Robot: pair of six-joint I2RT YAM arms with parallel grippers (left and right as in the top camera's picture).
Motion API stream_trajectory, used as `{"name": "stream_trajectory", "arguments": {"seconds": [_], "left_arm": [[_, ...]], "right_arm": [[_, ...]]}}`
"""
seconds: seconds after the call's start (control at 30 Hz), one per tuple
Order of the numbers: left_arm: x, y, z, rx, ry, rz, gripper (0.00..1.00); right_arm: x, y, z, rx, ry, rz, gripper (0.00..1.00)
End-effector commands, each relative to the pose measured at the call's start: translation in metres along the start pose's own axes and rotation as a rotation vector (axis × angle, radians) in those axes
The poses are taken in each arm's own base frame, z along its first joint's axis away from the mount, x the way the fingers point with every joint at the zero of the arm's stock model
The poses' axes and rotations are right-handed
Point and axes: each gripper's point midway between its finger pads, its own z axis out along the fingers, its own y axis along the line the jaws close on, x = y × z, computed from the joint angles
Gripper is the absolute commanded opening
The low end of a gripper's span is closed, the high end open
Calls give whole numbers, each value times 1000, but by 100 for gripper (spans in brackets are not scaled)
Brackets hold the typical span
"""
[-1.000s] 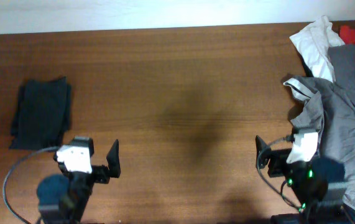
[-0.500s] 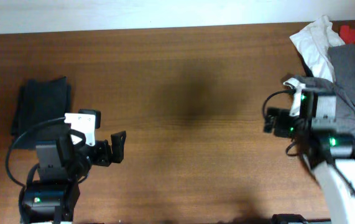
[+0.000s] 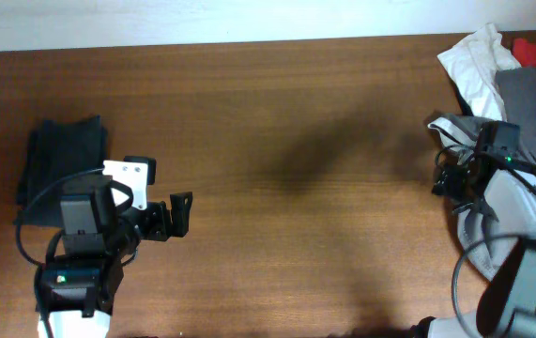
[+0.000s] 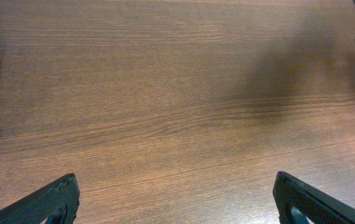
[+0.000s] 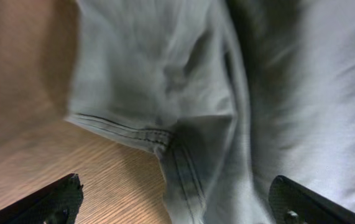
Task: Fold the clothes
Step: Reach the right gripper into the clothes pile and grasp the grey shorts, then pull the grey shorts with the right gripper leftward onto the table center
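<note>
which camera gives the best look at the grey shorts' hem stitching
The right wrist view: the shorts fill the frame, stitched hem plain though slightly blurred. Overhead shows them as grey fabric in the pile, partly under the right arm. Left wrist catches at most a pale scrap at its right edge.

I log this as an indoor robot workbench: wood-grain table [image 3: 277,141] against a pale wall [image 3: 202,19], cabled robot arms [image 3: 84,249] on the near side, clothes [image 3: 521,84] heaped far right, dark folded garment [image 3: 61,169] left.
</note>
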Motion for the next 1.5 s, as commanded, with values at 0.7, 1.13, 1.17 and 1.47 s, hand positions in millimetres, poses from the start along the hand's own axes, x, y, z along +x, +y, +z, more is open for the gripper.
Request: {"name": "stream_trajectory", "arguments": {"seconds": [0.7, 1.13, 1.17, 1.47], "left_arm": [[-12, -1, 3, 15, -22, 13, 98], [-31, 7, 2, -33, -97, 33, 95], [-32, 7, 2, -33, -103, 34, 95], [-36, 3, 2, -14, -117, 39, 99]], "right_arm": [[5, 23, 0, -120, 85, -3, 4], [-21, 189, -238, -515, -255, -456, 5], [-17, 207, -246, -545, -281, -477, 17], [-17, 262, -264, -572, -420, -504, 93]]}}
